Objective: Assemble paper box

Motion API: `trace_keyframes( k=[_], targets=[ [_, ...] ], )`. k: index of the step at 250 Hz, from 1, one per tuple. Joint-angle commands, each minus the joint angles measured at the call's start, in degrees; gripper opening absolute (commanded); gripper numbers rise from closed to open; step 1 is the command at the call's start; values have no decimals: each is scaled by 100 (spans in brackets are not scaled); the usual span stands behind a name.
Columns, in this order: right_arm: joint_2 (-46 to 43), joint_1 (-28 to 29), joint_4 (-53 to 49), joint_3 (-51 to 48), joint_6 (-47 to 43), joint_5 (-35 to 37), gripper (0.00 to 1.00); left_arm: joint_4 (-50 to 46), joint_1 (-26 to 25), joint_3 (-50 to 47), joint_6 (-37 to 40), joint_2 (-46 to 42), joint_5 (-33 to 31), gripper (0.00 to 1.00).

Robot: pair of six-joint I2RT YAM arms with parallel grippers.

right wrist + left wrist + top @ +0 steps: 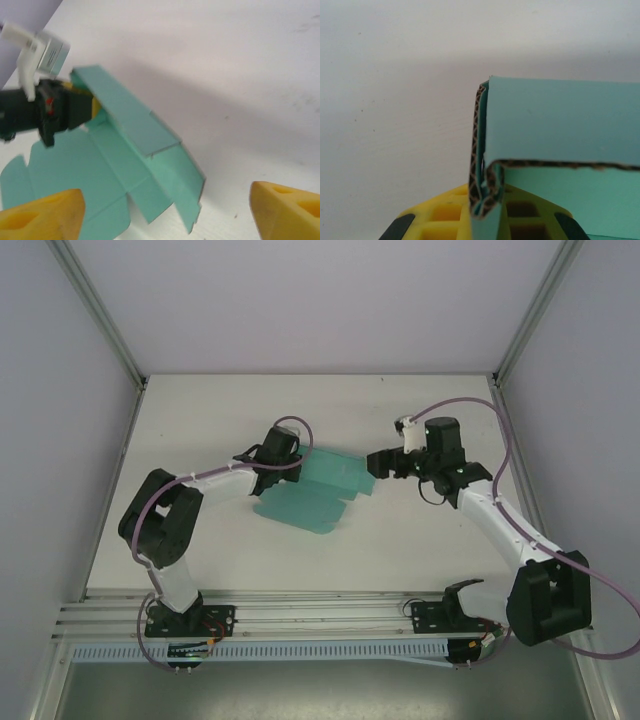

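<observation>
Down at the near edge both arm bases sit on the rail, and both arms reach out to mid-table, where the paper box [310, 495] lies as a wide teal die-cut sheet, mostly flat, with one long panel folded up along its far side. The left gripper [283, 454] is on the sheet's left end, and its wrist view shows why: the yellow fingers [445, 216] are pinched on a doubled-over edge of the card, the corrugated core visible right at the bend. My read is that this grip pins the fold and anchors the sheet so the raised wall doesn't flop back. Just to the right of the box, the right gripper [377, 462] hovers with its yellow fingers [42, 214] spread wide, nothing between them, pointed at the raised panel [131, 119]. It looks lined up to take or press the next flap, though that's a judgement. The box is far from finished, with most flaps lying flat. Beyond them, the table [200, 550] is plain matte white, and pale panels in aluminium posts [100, 310] wall in the cell.
</observation>
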Motion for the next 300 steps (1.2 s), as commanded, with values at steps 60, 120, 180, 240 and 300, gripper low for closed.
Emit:
trace_keyframes(
  k=[60, 120, 180, 240, 300],
  targets=[
    [1115, 458, -223, 777, -20, 838, 99, 166, -18, -197, -162, -417, 375, 0],
    [1715, 646, 232, 651, 260, 702, 99, 112, -14, -144, -232, -558, 557, 0],
    [2054, 950, 1454, 510, 681, 963, 99, 356, -18, -145, -238, -571, 968, 0],
    [2008, 1047, 2968, -101, 1792, 2226, 99, 270, -17, -192, -335, -599, 806, 0],
    [614, 1090, 1694, -754, 1556, 2369, 99, 329, -18, -290, -655, -773, 282, 0]
  ],
)
